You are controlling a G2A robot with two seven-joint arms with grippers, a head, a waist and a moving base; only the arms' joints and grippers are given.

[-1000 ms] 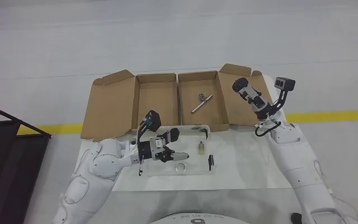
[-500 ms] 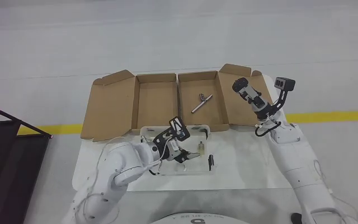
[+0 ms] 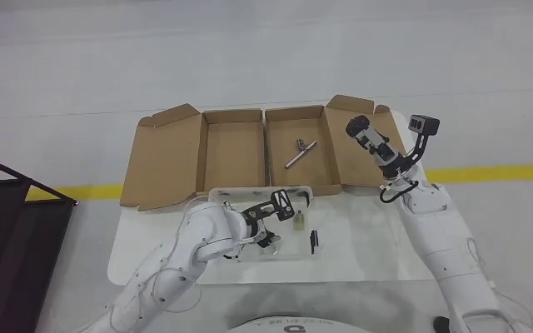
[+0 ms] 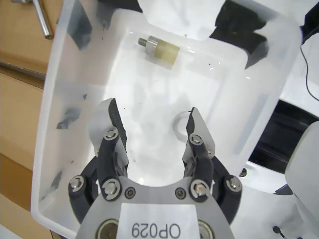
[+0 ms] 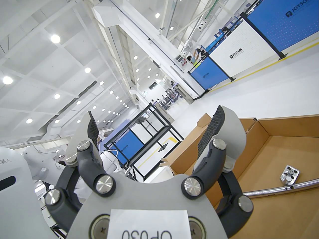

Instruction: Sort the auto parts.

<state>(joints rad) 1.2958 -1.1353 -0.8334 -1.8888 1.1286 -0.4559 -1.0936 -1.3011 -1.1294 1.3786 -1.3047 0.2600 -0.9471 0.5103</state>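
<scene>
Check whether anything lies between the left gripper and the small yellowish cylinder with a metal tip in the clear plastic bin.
Nothing visible does. The left gripper is open inside the clear plastic bin; bare floor runs to the yellowish metal-tipped cylinder. A white ring lies aside, near one finger.
</scene>
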